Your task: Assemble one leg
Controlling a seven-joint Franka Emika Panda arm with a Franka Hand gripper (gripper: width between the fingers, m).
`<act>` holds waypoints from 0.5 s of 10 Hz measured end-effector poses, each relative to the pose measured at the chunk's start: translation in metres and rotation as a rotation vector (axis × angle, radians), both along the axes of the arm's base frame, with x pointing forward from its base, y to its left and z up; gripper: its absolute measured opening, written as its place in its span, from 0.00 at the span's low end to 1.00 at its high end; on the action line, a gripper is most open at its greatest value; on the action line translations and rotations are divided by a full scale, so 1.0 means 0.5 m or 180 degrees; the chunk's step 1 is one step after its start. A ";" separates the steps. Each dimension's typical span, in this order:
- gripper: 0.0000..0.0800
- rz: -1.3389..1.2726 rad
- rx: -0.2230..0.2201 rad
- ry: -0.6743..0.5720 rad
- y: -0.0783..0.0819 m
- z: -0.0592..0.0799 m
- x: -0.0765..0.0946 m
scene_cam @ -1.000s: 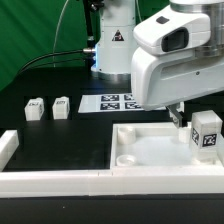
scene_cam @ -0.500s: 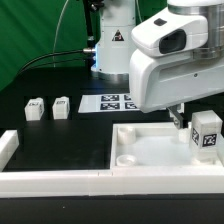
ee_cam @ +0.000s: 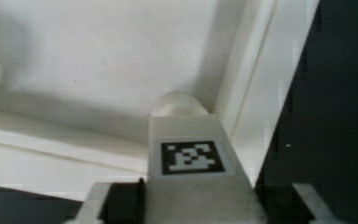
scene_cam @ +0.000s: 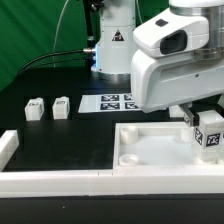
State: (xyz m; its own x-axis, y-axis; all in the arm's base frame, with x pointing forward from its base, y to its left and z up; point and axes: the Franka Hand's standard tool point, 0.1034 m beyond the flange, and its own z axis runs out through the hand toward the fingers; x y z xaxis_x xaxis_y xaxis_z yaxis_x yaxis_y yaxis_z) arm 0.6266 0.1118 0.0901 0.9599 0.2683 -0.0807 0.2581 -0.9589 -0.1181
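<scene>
My gripper point(scene_cam: 205, 118) is shut on a white leg point(scene_cam: 210, 135) with a black-and-white tag, held upright over the near right corner of the white tray-like tabletop point(scene_cam: 150, 160) at the exterior view's right. In the wrist view the leg point(ee_cam: 190, 140) runs out from between my fingers point(ee_cam: 126, 203), its tip at the tabletop's inner corner by the rim point(ee_cam: 250, 70). I cannot tell whether the tip touches the tray. Two more legs point(scene_cam: 36, 108) point(scene_cam: 61, 106) lie on the black table at the exterior view's left.
The marker board point(scene_cam: 112, 102) lies behind the tabletop near the arm's base. Long white border bars point(scene_cam: 50, 180) run along the front and a short one point(scene_cam: 7, 145) at the left. The tabletop has a round socket point(scene_cam: 127, 158) at its near left corner.
My gripper has closed on the leg.
</scene>
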 end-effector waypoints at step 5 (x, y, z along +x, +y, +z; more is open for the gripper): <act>0.37 -0.1612 -0.0052 0.0013 0.002 -0.001 -0.002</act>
